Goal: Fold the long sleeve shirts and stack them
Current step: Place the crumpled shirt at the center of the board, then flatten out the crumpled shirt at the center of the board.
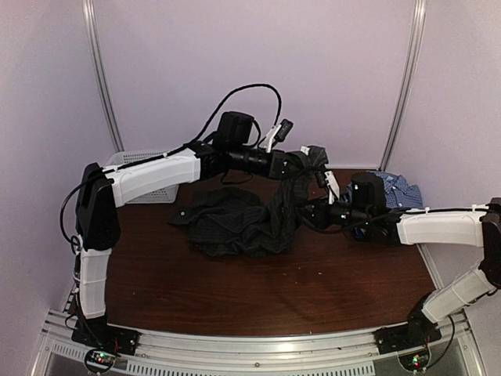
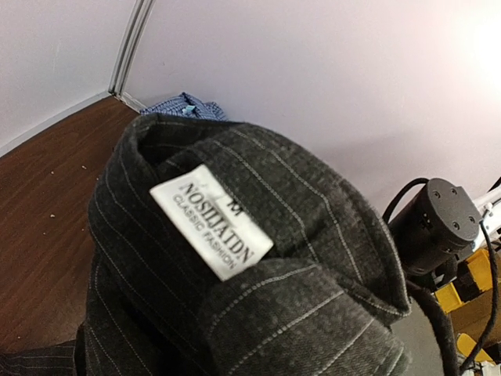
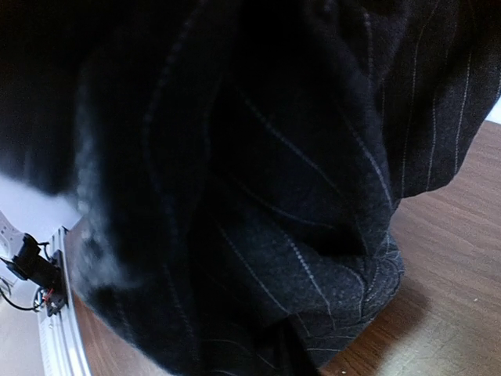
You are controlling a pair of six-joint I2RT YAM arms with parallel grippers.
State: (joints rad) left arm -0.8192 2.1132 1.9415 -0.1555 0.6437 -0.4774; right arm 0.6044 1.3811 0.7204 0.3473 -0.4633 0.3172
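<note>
label (image 2: 211, 221): "CLASSIC FASHION", M, inside black pinstripe shirt (image 1: 227, 223) collar | left gripper (image 1: 311, 162): clamped on that shirt | right gripper (image 1: 311, 213): at the cloth, state cannot tell

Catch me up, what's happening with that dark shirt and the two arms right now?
The left arm has its jaws shut on the black pinstriped shirt near the collar label, holding that part up off the table. The rest lies bunched on the wood, not yet folded. The right arm is at the hanging cloth; cloth fills its wrist view, so I cannot tell whether its jaws are closed. A blue-checked shirt lies at the far right, a white basket far left.
</note>
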